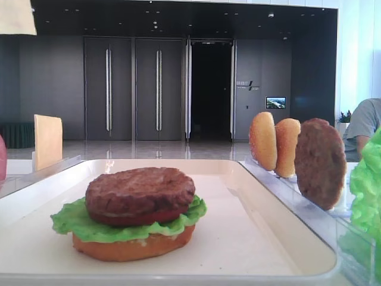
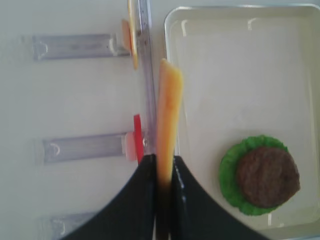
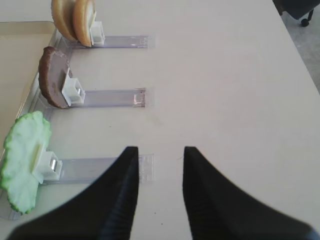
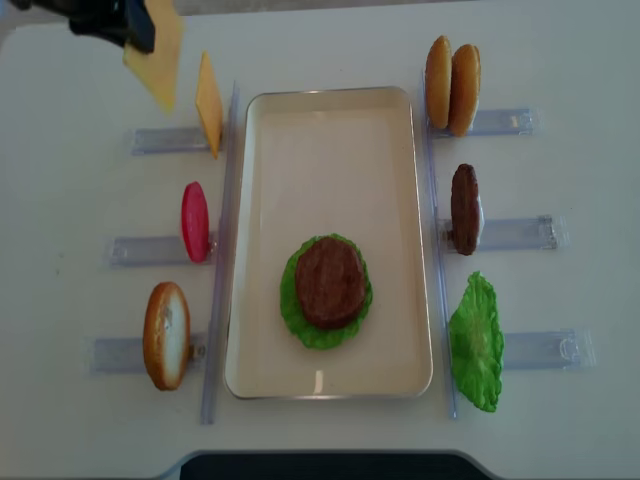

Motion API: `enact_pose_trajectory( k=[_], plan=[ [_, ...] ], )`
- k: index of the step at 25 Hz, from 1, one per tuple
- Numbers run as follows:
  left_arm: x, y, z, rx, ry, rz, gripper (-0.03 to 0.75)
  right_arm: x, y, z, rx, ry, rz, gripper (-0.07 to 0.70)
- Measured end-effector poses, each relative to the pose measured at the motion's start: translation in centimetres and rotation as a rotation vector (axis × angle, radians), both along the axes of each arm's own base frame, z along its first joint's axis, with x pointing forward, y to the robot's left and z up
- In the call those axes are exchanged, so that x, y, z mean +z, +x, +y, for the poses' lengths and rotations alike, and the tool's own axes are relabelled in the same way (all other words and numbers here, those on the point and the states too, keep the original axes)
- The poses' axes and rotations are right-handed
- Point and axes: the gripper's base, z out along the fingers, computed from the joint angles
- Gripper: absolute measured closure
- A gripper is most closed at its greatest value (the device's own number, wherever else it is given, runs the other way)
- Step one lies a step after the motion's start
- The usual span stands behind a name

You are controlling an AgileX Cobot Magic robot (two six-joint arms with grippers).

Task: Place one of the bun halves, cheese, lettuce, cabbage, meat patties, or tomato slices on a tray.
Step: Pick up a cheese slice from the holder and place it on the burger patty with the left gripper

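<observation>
My left gripper [image 2: 163, 162] is shut on a pale orange cheese slice [image 2: 169, 110], which hangs to the left of the tray, at the back. From above, that gripper [image 4: 125, 25] and the cheese [image 4: 155, 50] are high at the back left, beyond the cream tray [image 4: 330, 150]. On the tray lies a stack [image 4: 328, 282] of bun half, lettuce, tomato and a meat patty on top [image 1: 140, 189]. My right gripper [image 3: 160, 155] is open with nothing between its fingers, over bare table right of the lettuce holder.
Clear holders flank the tray. On the left are a second cheese slice [image 4: 208, 100], a tomato slice [image 4: 195, 222] and a bun half [image 4: 166, 335]. On the right stand two bun halves [image 4: 452, 85], a patty [image 4: 464, 208] and a lettuce leaf [image 4: 476, 342].
</observation>
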Motion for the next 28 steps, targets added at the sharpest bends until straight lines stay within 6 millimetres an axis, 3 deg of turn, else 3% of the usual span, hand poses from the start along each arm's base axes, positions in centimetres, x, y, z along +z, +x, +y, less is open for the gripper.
enact_pose_trajectory(
  k=[10,15,21,28],
  plan=[
    [-2.5,-11.5,3.2,0.023,-0.014,0.035,0.685,0.0,0.0,0.0,0.000,0.000,0.000,0.388],
    [-3.8,-15.1,4.2,0.047,-0.032,0.016,0.685,0.0,0.0,0.0,0.000,0.000,0.000,0.388],
    [-4.5,-15.9,4.1,0.054,-0.095,-0.030,0.685,0.0,0.0,0.0,0.000,0.000,0.000,0.388],
    [-4.8,-13.9,2.0,-0.015,-0.264,-0.074,0.685,0.0,0.0,0.0,0.000,0.000,0.000,0.388]
  ],
)
